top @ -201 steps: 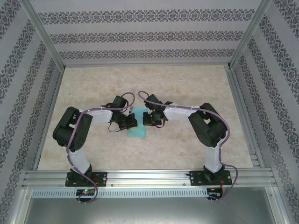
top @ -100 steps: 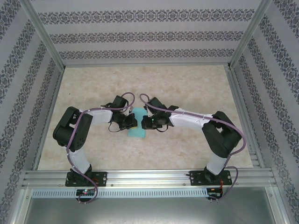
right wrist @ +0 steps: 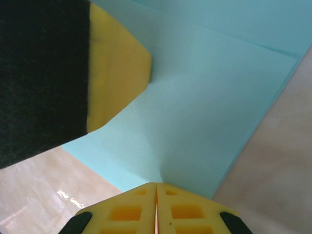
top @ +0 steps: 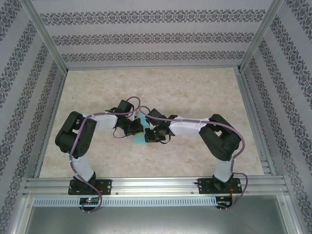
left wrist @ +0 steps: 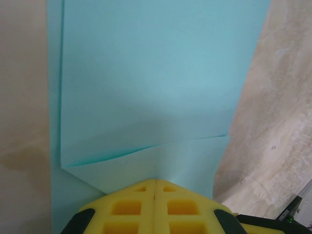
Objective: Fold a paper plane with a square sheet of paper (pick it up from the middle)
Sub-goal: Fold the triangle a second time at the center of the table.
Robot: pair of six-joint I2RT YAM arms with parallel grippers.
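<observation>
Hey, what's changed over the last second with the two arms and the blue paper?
The right gripper slid toward the near edge of the table, over the square sheet of paper, covering more of it. Its elbow swung out and back. Nothing was visibly taken or let go, and both grippers stayed shut. The left gripper kept its place.

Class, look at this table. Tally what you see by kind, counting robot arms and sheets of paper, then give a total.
Arms: 2 (left arm, right arm)
Sheets of paper: 1
Total: 3
</observation>
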